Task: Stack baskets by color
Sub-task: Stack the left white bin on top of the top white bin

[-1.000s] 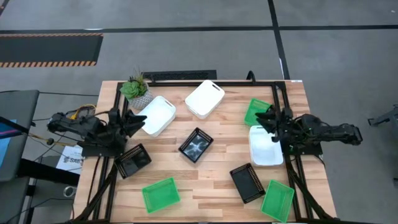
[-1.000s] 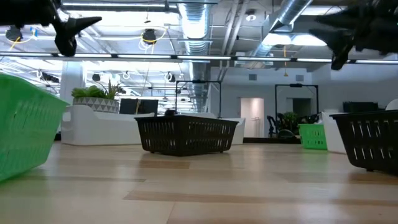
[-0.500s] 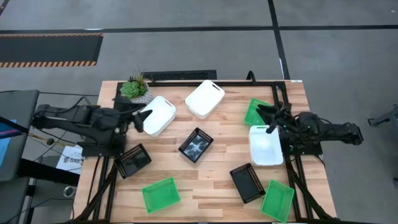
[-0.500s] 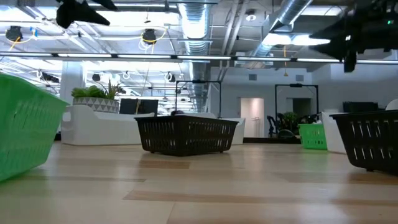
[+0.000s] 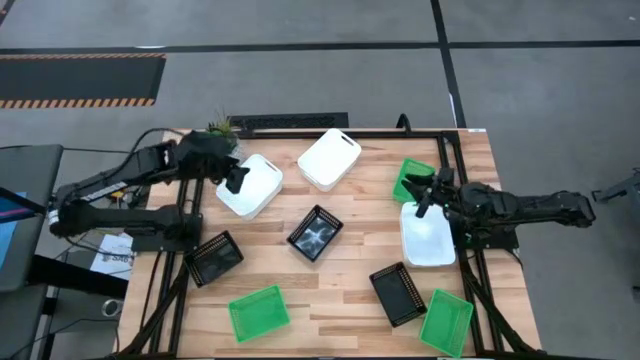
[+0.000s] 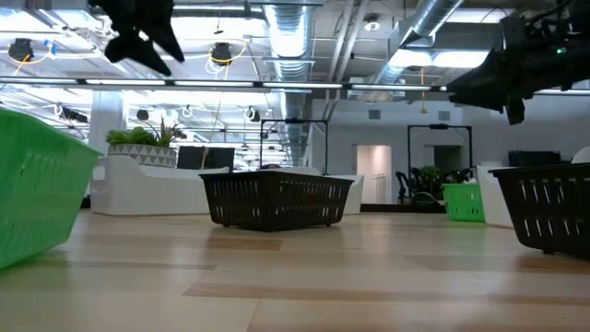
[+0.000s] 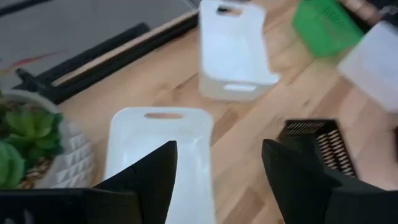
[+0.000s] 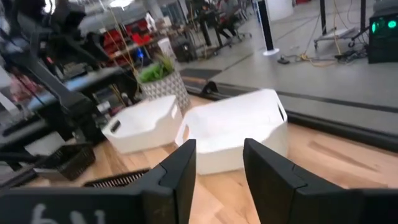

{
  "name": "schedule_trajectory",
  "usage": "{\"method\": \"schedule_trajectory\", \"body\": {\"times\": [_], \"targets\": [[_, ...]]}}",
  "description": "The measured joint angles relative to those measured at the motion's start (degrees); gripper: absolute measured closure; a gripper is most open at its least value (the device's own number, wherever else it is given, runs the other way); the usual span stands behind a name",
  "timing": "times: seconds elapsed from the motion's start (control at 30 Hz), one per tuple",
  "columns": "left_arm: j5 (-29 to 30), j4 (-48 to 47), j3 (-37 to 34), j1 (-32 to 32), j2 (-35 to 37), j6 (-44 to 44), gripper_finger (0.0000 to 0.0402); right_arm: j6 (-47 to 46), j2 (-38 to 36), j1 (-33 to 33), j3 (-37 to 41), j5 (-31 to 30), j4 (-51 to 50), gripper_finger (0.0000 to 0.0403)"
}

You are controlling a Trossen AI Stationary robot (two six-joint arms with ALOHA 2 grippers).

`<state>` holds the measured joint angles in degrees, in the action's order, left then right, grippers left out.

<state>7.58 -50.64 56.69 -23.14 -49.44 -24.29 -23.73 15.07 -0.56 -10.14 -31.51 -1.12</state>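
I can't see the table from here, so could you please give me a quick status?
Left gripper open above white basket beside plant. Right gripper open above right-hand white basket. All nine baskets unstacked. Nothing in the way.

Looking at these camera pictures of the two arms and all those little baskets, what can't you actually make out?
- High view: the small potted plant is mostly covered by the left gripper and its arm.
- High view: the bright green mesh basket at the right is partly hidden behind the right gripper.
- Low view: the nearest green basket is cut off by the picture's left edge.
- Low view: the black mesh basket is cut off at the right edge.
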Motion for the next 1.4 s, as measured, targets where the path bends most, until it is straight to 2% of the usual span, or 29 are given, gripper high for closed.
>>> {"method": "schedule_trajectory", "body": {"times": [0.2, 0.43, 0.73, 0.97, 1.17, 1.4], "targets": [[-2.0, -0.1, 0.0, -5.4, -5.7, 4.4, 0.0178, -0.4, 6.2, 0.1, -3.0, 0.3, -0.4, 0.0257], [-3.9, 0.5, 0.0, -5.2, -13.6, 5.5, 0.0178, -0.3, 11.7, 0.2, -5.8, 1.5, -2.1, 0.0268], [-3.6, 0.7, 0.0, 0.2, -18.8, 3.2, 0.0178, -1.3, 15.3, 0.2, -5.9, 1.6, -2.9, 0.0271], [4.8, -0.1, -0.1, 7.1, -21.4, -0.2, 0.0178, -1.4, 17.3, 0.2, -5.9, 1.6, -3.0, 0.0273], [5.4, 1.5, -1.0, 10.4, -25.8, -0.9, 0.0178, -1.4, 17.6, 0.2, -5.9, 1.6, -3.0, 0.0274], [7.8, 1.8, -1.6, 11.4, -32.4, -1.9, 0.0178, -1.4, 17.6, 0.2, -5.9, 1.6, -3.0, 0.0274]]}}
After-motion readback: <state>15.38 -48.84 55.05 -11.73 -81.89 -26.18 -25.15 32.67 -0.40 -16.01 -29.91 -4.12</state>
